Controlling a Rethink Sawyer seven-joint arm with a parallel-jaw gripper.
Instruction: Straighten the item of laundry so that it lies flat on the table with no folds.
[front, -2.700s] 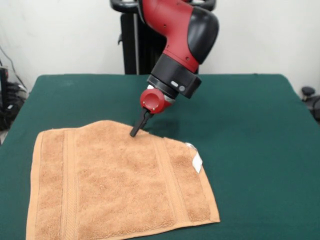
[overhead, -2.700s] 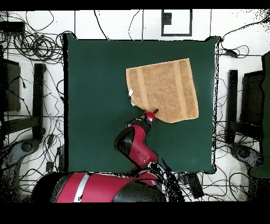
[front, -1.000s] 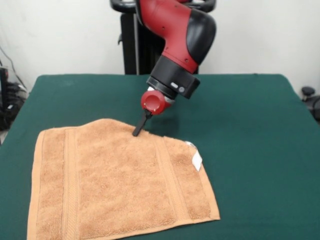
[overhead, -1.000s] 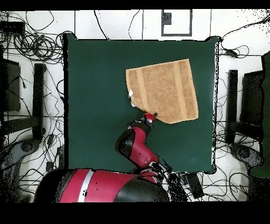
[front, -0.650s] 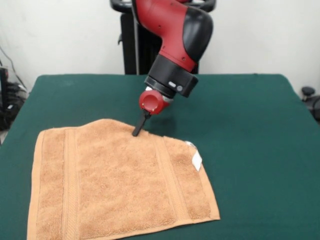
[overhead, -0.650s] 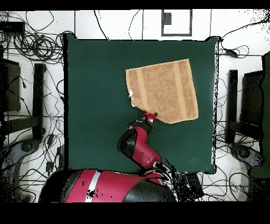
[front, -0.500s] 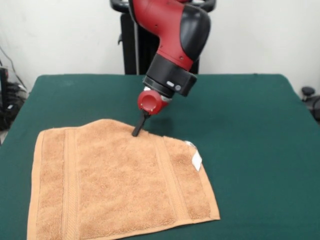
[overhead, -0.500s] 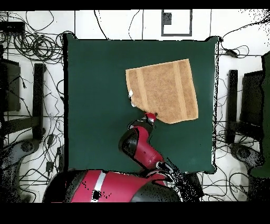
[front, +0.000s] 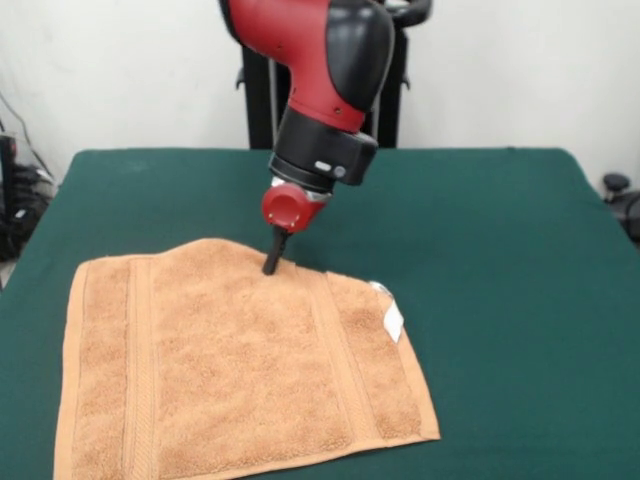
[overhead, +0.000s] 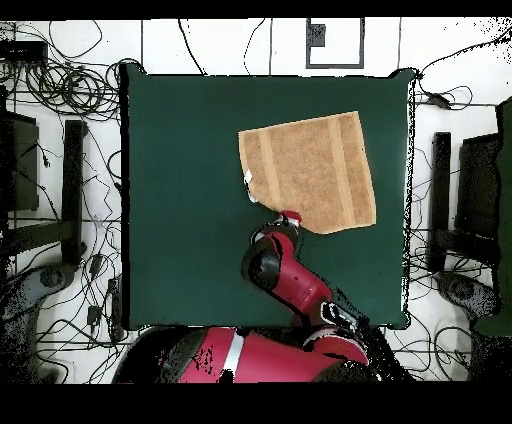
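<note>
Arm shifted left, towel unmoved | gripper (front: 271, 266) tip on towel (front: 240, 370) far edge, grip state unclear | tag corner folded | table (front: 500, 300)

Front camera low, close; overhead straight down; both share table (front: 500, 250).

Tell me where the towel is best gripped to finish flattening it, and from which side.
Probably the tucked corner by the white tag, approached from the bare table beside it. The towel looks cut off there, while its other three corners lie square. The gripper is at the far edge.
</note>
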